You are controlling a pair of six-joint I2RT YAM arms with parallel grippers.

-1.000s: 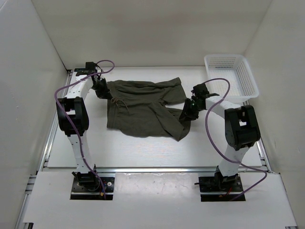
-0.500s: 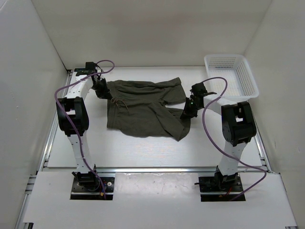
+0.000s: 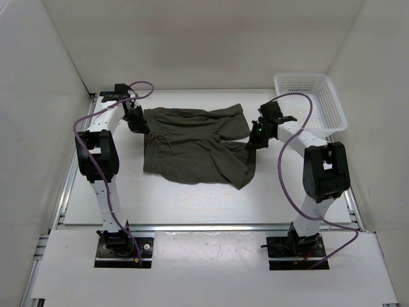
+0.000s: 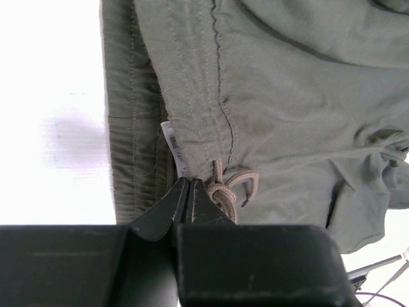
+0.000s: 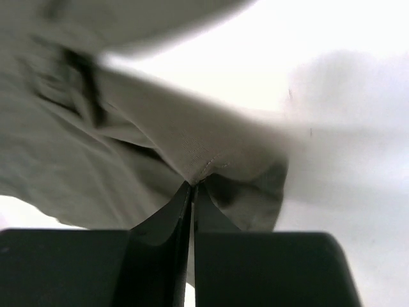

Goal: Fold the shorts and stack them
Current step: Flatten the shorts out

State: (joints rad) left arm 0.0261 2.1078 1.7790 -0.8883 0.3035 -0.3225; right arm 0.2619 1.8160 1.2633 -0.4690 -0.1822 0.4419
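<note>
Gripping a pair of shorts at both ends

My left gripper (image 4: 190, 190) is clamped tight on the waistband of the olive-green shorts (image 3: 192, 144). Its fingertips meet just beside the knotted tan drawstring (image 4: 231, 187) and a small white label (image 4: 174, 146). My right gripper (image 5: 192, 192) is squeezed closed on a fold of cloth at the leg end, with the fabric bunched right at the tips. The shorts lie spread and somewhat rumpled on the white table (image 3: 192, 198) between my two arms, waist toward my left and legs toward my right. The near leg's end is drawn up to my right fingers. A white mesh basket (image 3: 311, 102) sits in the far right corner, apart from the shorts
</note>
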